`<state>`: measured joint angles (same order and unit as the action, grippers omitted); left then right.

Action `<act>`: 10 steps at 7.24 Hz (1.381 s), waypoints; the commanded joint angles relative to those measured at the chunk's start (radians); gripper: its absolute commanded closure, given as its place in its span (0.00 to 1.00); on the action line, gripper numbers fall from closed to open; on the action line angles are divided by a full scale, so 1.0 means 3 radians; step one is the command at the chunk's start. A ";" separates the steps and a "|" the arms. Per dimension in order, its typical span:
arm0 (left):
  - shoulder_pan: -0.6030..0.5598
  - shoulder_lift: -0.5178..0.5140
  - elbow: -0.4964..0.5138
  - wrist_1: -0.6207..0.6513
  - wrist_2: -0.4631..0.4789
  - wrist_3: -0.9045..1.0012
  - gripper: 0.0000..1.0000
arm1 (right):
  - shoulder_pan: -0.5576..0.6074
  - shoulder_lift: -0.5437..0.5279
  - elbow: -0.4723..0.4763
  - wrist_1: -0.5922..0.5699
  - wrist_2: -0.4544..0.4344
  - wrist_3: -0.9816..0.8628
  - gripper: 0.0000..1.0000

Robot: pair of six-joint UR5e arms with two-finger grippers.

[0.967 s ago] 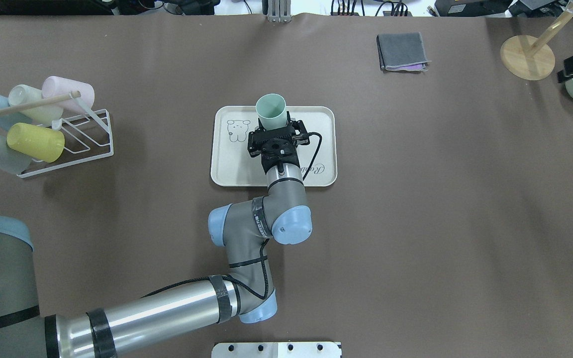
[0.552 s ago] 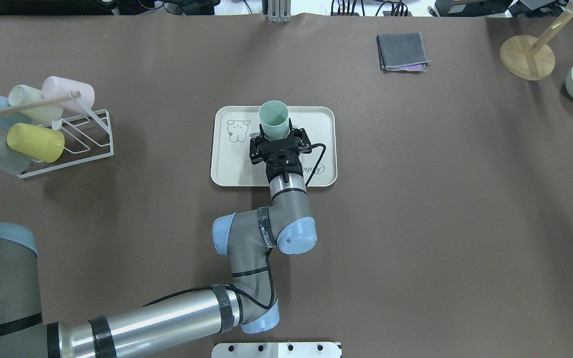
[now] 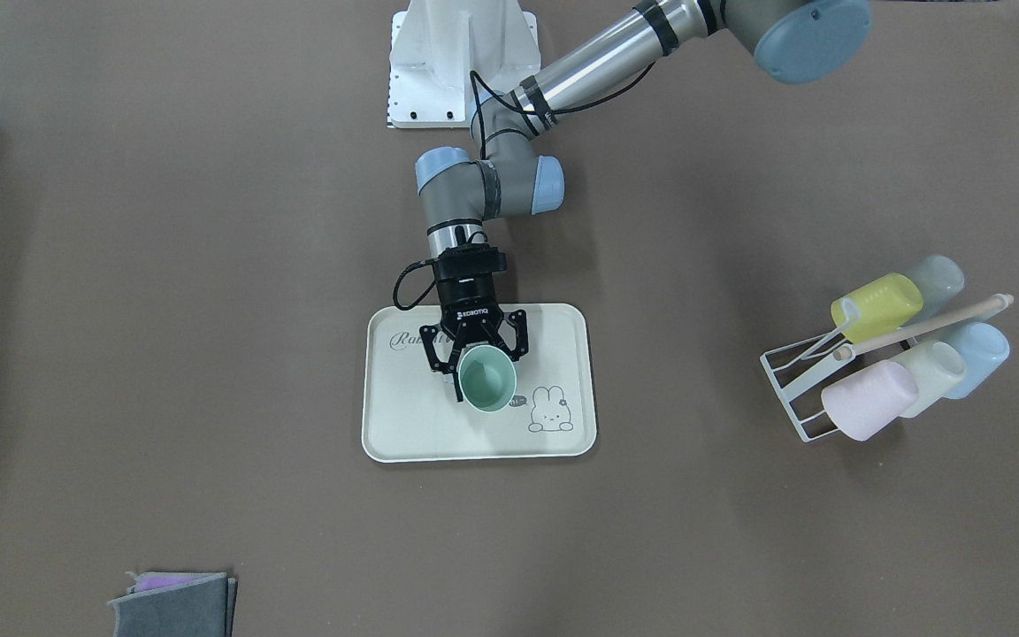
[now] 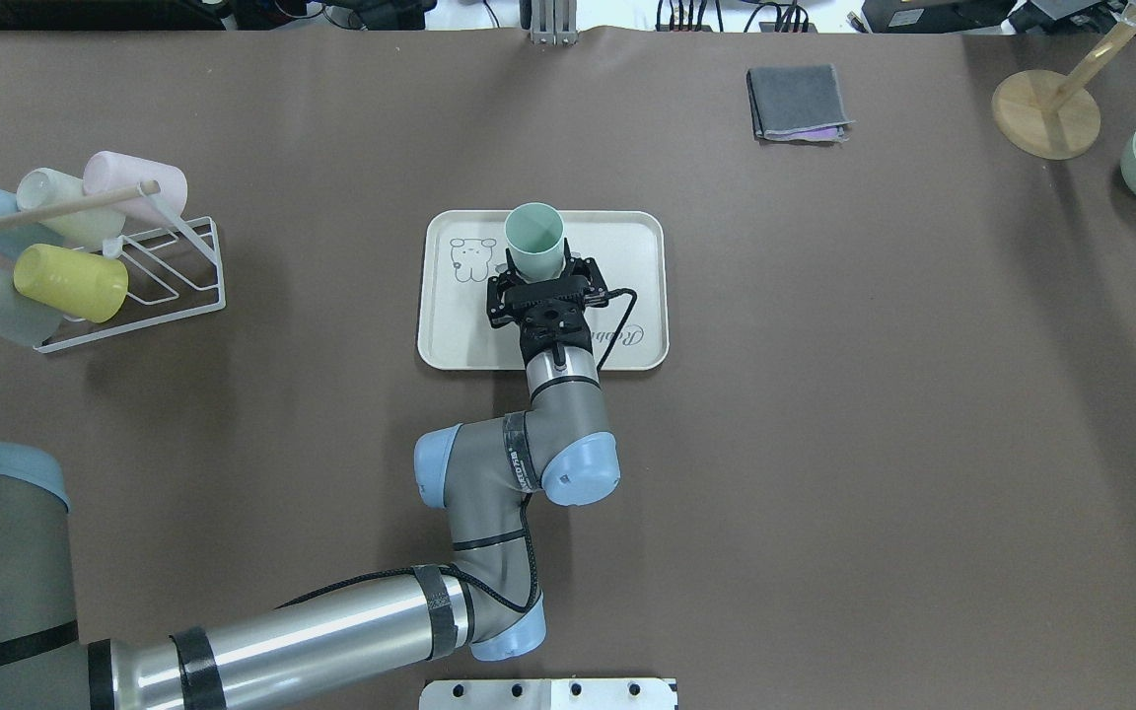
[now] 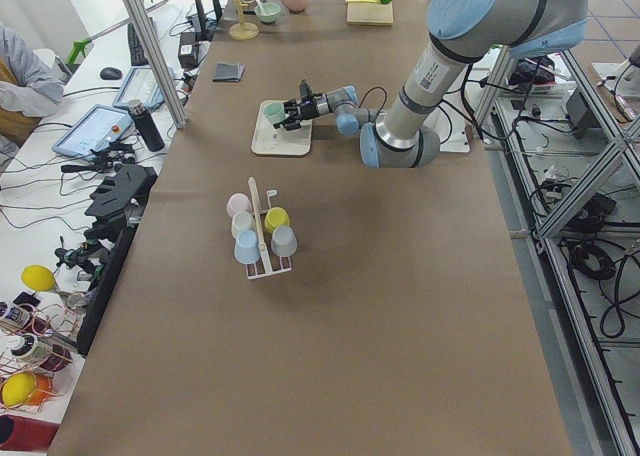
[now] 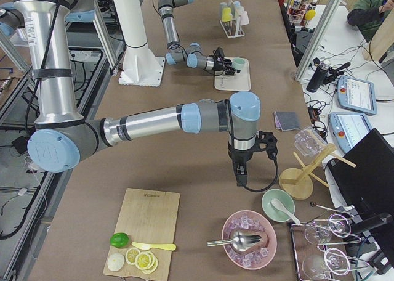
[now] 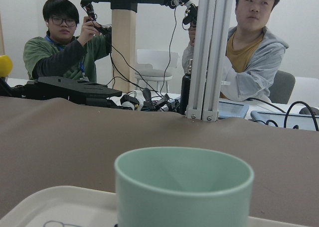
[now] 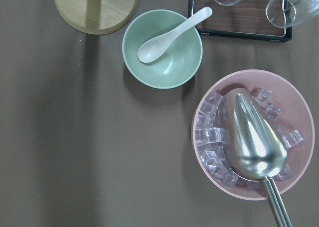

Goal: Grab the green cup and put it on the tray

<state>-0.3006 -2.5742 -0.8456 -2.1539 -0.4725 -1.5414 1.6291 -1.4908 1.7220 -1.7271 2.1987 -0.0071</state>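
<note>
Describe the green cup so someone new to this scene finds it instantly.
Find the flat cream rectangular tray with a bunny drawing at mid-table. On it stands the small mint-green plastic cup, upright, between the left gripper's black fingers. Every other pastel cup hangs upside down on the white wire rack.

We see the green cup [image 4: 534, 240], a small mint tumbler without a handle, standing upright with its open mouth up. It sits over the far middle part of the tray [image 4: 637, 296], right of the bunny drawing. The tray is a flat cream rectangle with rounded corners and a raised rim, lying mid-table.
</note>
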 commanded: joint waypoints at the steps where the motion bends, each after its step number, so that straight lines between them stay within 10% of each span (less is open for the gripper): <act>1: 0.0000 0.0026 0.0006 0.0001 0.0000 -0.0001 0.67 | 0.0056 -0.0047 -0.0256 0.0065 0.0084 0.0049 0.00; 3: 0.0025 0.0031 0.0001 0.0021 0.0000 0.0004 0.54 | 0.0046 0.0004 -0.0712 0.0778 0.0517 0.0724 0.00; 4: 0.0015 0.0026 0.0001 0.0026 0.0000 0.0004 0.01 | -0.0025 0.0009 -0.0693 0.0964 0.0505 0.0932 0.00; 10: 0.0056 0.0138 -0.0268 0.0021 -0.0005 0.0208 0.01 | -0.0241 0.0035 -0.0576 0.0961 0.0555 0.1026 0.00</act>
<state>-0.2848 -2.5526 -0.8850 -2.1447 -0.4728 -1.5116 1.5582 -1.4786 1.5481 -1.4382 2.3634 0.3003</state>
